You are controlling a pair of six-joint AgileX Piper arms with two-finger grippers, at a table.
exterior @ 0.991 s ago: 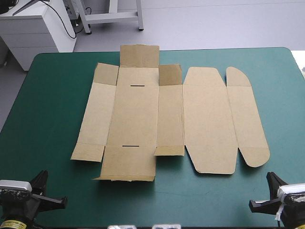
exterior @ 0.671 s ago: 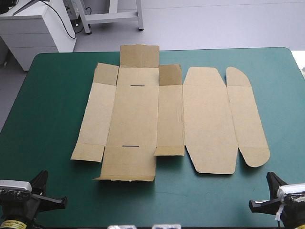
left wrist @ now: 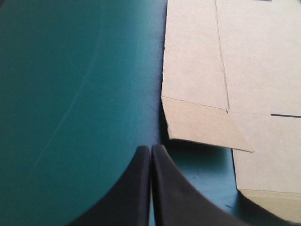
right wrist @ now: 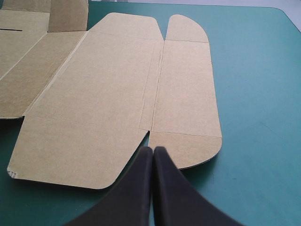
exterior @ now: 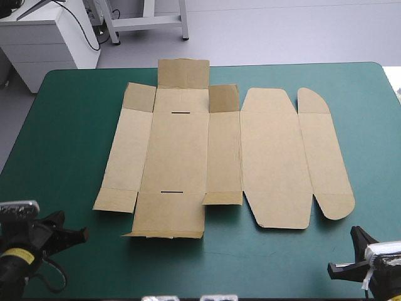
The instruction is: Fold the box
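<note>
The left gripper (left wrist: pixel 150 147) sits at the table's near left corner, fingers pressed together in one arch and empty, its tip just beside the box's near left corner flap (left wrist: pixel 202 125). The box (exterior: pixel 213 157) lies fully flat mid-table on the teal-green cover (exterior: pixel 62 125), so folding appears not yet begun. The next move calls for parting the fingers and catching a flap edge. The right gripper (right wrist: pixel 153 148), likewise joined and empty, points at the rounded lid flap (right wrist: pixel 188 148). Nothing visible obstructs either approach.
</note>
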